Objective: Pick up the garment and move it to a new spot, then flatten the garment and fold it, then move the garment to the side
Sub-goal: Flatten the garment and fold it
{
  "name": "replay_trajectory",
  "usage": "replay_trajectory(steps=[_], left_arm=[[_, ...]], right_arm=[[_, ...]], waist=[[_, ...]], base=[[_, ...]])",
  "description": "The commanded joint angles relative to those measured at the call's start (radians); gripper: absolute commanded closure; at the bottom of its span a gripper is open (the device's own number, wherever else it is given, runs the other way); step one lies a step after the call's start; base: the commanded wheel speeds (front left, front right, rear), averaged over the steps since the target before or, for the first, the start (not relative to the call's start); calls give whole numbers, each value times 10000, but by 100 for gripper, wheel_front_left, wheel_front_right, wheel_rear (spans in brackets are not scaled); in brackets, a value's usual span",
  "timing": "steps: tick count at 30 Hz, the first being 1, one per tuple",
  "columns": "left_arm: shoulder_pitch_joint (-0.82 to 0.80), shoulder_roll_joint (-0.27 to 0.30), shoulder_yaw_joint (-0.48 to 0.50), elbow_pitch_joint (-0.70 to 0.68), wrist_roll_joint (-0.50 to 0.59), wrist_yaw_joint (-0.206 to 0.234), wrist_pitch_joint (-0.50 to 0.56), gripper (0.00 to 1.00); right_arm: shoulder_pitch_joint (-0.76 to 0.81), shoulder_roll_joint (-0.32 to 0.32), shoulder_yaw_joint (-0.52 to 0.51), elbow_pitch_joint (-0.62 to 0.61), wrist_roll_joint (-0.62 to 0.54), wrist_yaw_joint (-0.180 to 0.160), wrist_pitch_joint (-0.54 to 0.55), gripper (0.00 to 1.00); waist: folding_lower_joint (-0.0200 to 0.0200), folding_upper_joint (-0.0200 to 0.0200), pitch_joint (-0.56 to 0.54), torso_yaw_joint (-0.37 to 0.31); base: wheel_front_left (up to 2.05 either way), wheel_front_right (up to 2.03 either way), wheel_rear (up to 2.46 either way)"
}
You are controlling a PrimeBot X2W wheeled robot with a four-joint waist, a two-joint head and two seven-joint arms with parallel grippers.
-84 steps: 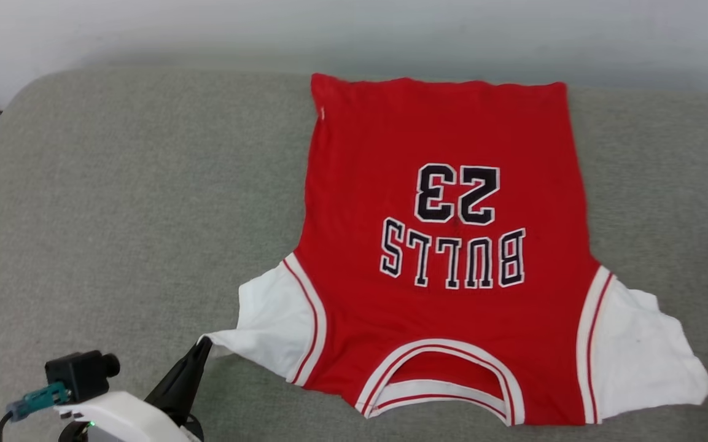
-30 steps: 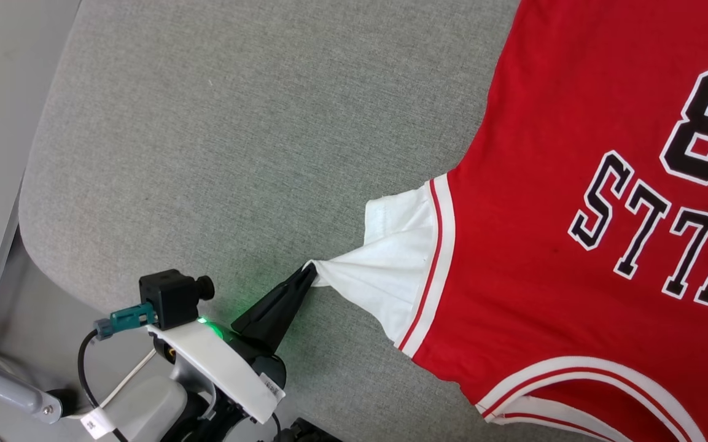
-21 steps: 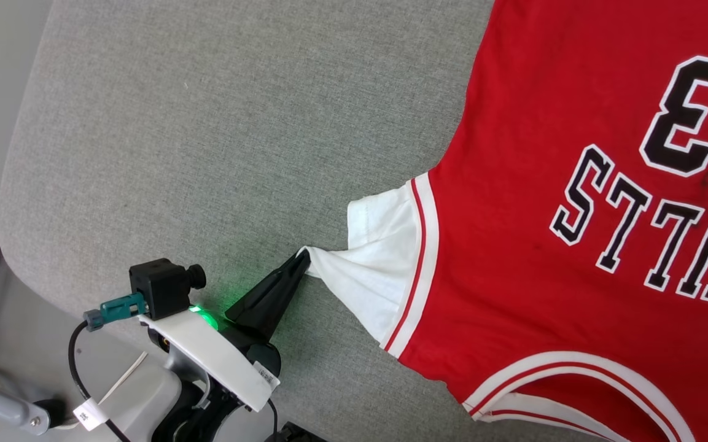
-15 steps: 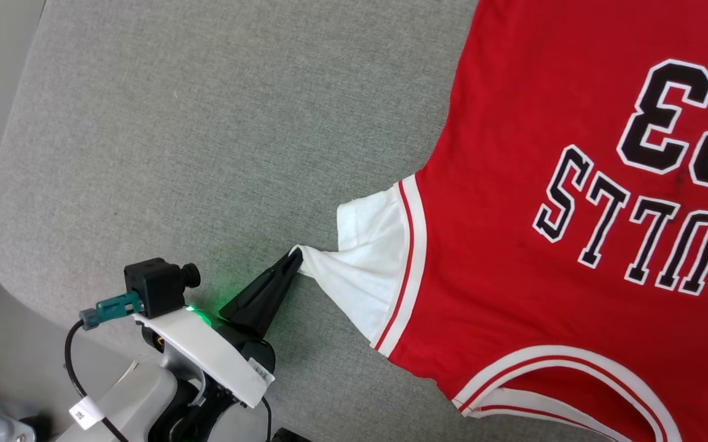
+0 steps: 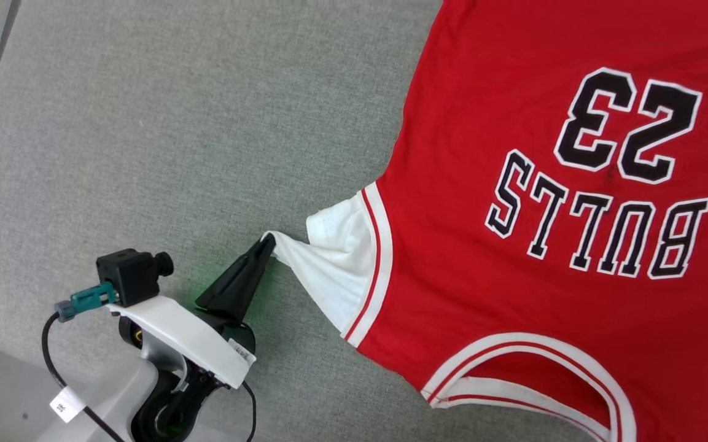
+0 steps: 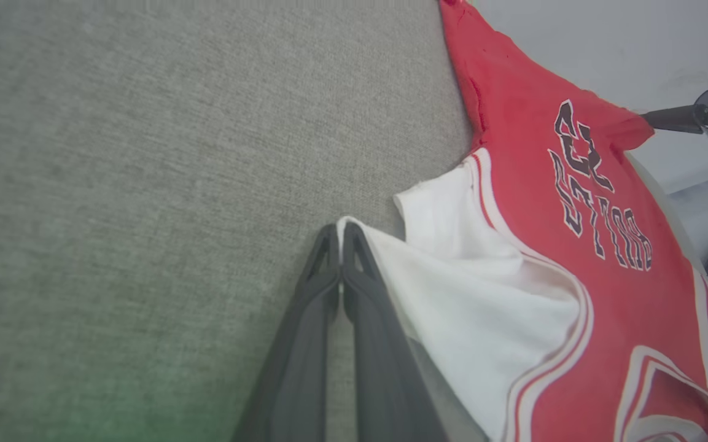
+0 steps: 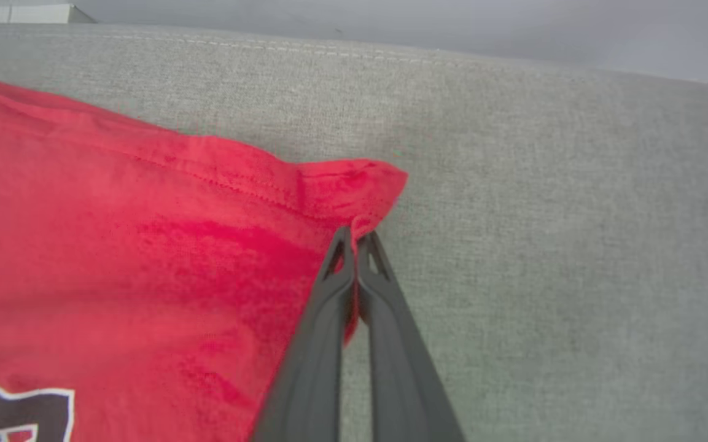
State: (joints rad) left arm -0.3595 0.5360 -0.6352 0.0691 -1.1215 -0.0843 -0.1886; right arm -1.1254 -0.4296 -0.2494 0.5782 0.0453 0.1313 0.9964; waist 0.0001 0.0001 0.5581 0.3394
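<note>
Garment: red soft jersey shirt, white sleeves, flat on grey fabric cushion;
Your left gripper: pinches sleeve tip, toward front-left corner;
Your right gripper: pinches hem corner near back edge; likely to lift it spread

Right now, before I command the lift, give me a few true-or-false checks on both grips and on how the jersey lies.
The left gripper is shut on the tip of the white sleeve of the garment. True.
The right gripper hangs open above the cushion. False: it is shut on a red corner of the garment.
The garment's lettered side faces up. True.
The garment is folded in half. False: it lies spread out, unfolded.
</note>
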Motion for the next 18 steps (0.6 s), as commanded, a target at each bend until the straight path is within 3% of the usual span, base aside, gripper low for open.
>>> replay_trajectory(steps=[1,4,9,18], left_arm=[[60,58,84,39,9,65,-100,100],[261,21,79,54,-87,106,-106,100],[506,50,128,-30,-243,169,-169,100],[1204,117,114,-185,-369,451,-245,100]], right_arm=[[310,-87,54,-89,182,-12,87,100],[1101,-530,196,-436,782,-14,136,100],[2380,-748,81,-909,1650,-12,205,100],[4783,-460,-139,-1816,3037,-12,18,100]], waist=[[-1,-1,-252,-144],[-1,-1,-724,-311],[-1,-1,-1309,-657],[-1,-1,-2367,-1356]], base=[[0,0,0],[0,0,0],[0,0,0],[0,0,0]])
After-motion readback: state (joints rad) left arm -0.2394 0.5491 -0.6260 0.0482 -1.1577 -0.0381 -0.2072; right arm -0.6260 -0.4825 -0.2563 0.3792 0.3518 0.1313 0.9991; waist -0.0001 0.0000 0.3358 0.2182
